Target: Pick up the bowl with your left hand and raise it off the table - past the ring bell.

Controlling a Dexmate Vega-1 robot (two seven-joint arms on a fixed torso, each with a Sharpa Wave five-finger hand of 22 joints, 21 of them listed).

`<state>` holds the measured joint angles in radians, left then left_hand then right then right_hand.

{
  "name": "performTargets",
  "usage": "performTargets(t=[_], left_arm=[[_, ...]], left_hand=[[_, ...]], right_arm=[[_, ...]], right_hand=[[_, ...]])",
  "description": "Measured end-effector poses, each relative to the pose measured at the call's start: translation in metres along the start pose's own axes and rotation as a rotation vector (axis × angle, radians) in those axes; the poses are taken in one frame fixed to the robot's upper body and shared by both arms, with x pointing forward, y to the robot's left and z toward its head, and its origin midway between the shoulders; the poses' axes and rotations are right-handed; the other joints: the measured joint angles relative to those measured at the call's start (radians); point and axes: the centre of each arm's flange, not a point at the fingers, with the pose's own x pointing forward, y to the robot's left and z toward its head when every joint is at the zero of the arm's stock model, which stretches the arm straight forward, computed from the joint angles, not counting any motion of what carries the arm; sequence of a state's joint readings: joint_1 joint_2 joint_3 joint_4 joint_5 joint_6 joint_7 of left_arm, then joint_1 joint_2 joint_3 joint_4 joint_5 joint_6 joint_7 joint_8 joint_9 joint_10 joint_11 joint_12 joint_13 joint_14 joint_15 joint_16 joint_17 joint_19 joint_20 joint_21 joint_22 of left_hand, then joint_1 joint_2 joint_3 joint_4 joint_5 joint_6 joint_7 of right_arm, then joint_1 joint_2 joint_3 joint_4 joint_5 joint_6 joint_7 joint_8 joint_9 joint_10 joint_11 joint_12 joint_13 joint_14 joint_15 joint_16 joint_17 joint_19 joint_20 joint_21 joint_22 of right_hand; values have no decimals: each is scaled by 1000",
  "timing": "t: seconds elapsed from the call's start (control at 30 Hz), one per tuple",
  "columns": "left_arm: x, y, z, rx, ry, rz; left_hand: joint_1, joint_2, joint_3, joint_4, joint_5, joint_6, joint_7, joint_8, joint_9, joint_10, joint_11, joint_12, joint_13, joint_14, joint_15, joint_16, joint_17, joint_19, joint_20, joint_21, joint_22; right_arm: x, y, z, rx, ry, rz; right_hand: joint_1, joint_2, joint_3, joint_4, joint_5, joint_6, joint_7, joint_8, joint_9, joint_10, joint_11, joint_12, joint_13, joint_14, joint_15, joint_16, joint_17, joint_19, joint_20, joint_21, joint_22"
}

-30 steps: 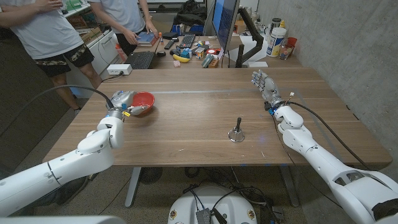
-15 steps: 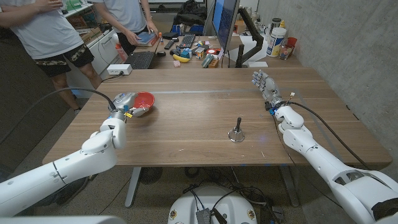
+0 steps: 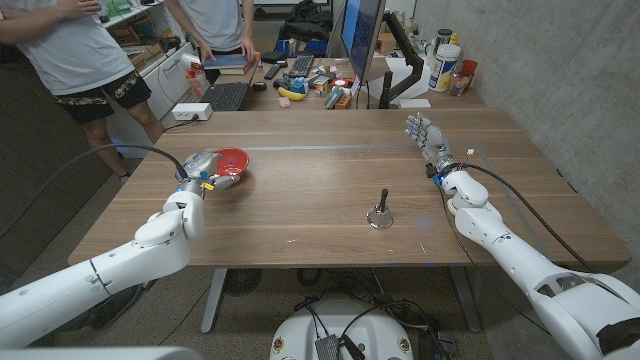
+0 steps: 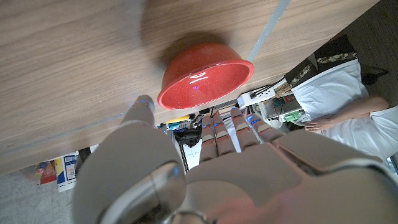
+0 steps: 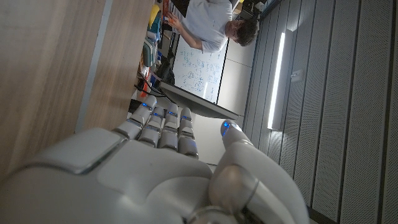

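- The wooden table (image 3: 330, 190) has a brown plank grain, with a pale line running across its far half and concrete floor showing around it.
- The red bowl (image 3: 229, 163) sits on the table near the far left part, upright with its opening up; in the left wrist view the bowl (image 4: 205, 76) rests on the wood just ahead of the fingertips.
- The left hand (image 3: 198, 166) is at the bowl's near-left side, fingers spread around the rim side; the fingers (image 4: 219, 134) look apart and I cannot tell whether they touch the bowl, so the hand reads as wide with nothing gripped.
- The ring bell (image 3: 380, 213) stands upright right of the table's centre, well apart from the bowl and from both hands.
- The right hand (image 3: 425, 134) is at the far right of the table, fingers extended and slightly apart, holding nothing; in the right wrist view the hand (image 5: 161, 162) shows straight fingers beside the table's edge.
- Behind the table, a cluttered desk (image 3: 300, 80) carries a keyboard (image 3: 226, 96), a monitor (image 3: 362, 40), a banana (image 3: 291, 94) and small items.
- 2 people (image 3: 80, 50) stand at the far left behind the table.
- A grey concrete wall (image 3: 560, 90) runs along the right side of the room.
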<state>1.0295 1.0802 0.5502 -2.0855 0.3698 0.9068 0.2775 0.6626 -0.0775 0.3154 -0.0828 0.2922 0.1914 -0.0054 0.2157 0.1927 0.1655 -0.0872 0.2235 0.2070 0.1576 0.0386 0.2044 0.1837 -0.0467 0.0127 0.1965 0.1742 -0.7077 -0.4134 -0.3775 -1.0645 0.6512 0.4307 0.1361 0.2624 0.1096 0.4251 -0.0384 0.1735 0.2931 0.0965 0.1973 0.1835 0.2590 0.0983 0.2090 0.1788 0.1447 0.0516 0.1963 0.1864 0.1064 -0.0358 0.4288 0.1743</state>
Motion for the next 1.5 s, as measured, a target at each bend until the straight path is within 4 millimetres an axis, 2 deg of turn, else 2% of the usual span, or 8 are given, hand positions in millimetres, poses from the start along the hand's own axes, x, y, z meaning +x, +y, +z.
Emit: performTargets(t=[1.5], left_arm=[[14,-22,3,0,9,-54]], left_hand=[[0,0,-4,4,4,4,-4,0,0,4,-4,0,0,0,0,-6,0,0,0,0,0]], right_arm=[[1,1,-4,3,3,1]], right_hand=[[-5,-5,0,0,0,0,0,0,0,0,0,0,0,0,0,0,0,7,0,-15,0]])
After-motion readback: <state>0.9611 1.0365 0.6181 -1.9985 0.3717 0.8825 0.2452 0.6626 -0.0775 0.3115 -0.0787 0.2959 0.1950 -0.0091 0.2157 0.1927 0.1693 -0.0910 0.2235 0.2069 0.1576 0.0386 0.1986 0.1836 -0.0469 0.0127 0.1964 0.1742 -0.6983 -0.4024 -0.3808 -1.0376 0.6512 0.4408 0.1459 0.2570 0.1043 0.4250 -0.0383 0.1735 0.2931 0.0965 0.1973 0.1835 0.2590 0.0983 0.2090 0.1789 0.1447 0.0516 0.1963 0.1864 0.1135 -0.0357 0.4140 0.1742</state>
